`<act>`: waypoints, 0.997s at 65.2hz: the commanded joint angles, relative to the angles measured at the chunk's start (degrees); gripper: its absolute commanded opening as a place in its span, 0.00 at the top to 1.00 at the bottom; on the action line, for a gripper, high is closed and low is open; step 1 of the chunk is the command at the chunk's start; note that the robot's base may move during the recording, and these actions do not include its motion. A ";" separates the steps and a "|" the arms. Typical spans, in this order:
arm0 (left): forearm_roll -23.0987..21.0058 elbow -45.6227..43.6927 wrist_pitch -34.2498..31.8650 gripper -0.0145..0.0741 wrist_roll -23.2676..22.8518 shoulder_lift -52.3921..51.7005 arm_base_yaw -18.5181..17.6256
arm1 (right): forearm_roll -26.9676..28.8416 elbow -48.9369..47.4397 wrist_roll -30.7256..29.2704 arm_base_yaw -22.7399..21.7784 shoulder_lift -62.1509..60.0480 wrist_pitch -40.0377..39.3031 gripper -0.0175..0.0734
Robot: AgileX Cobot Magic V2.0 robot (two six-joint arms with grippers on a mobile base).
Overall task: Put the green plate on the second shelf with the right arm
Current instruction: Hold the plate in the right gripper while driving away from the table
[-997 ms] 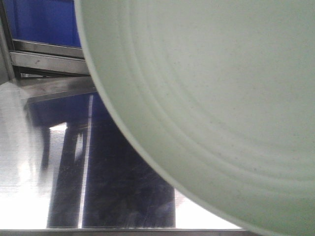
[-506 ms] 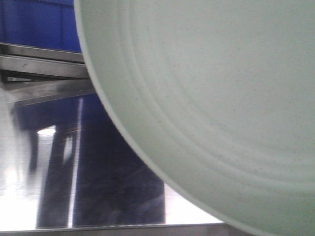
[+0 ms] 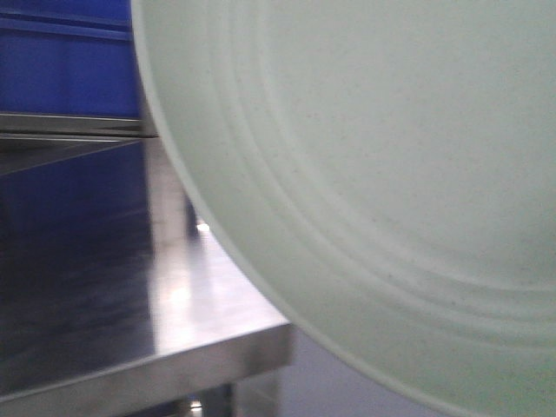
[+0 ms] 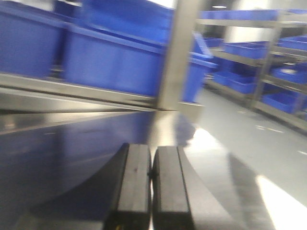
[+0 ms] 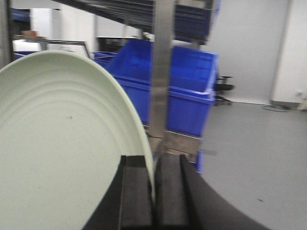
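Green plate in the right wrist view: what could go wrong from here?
The right tool pinches the green plate only at its rim, on edge, so it may pivot or slip. The steel upright shows just past the rim; a swing could strike it.

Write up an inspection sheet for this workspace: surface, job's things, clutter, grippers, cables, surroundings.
Surface: shiny steel surface, with its front edge and a corner in the front view; it reflects blue.
Job's things: the green plate is off the surface and fills most of the front view.
Clutter: nothing seen.
Grippers: the right gripper has its jaws shut on the plate's rim. The left gripper has its jaws shut together, holding nothing, low over the steel.
Cables: a dark cable on the floor by the far wall.
Surroundings: blue bins behind a steel post, more bins on racks to the right, and grey floor.
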 commanded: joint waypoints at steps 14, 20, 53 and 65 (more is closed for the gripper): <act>-0.47 2.34 -5.13 0.69 -0.19 -0.93 -0.17 | 0.14 -2.06 0.40 -0.12 0.51 -4.39 0.75; -0.47 2.34 -5.13 0.69 -0.19 -0.93 -0.17 | 0.14 -2.06 0.40 -0.12 0.51 -4.39 0.75; -0.47 2.34 -5.13 0.69 -0.19 -0.93 -0.17 | 0.09 -2.06 0.40 -0.12 0.51 -4.37 0.75; -0.47 2.34 -5.13 0.69 -0.19 -0.93 -0.17 | 0.09 -2.06 0.40 -0.12 0.51 -4.37 0.75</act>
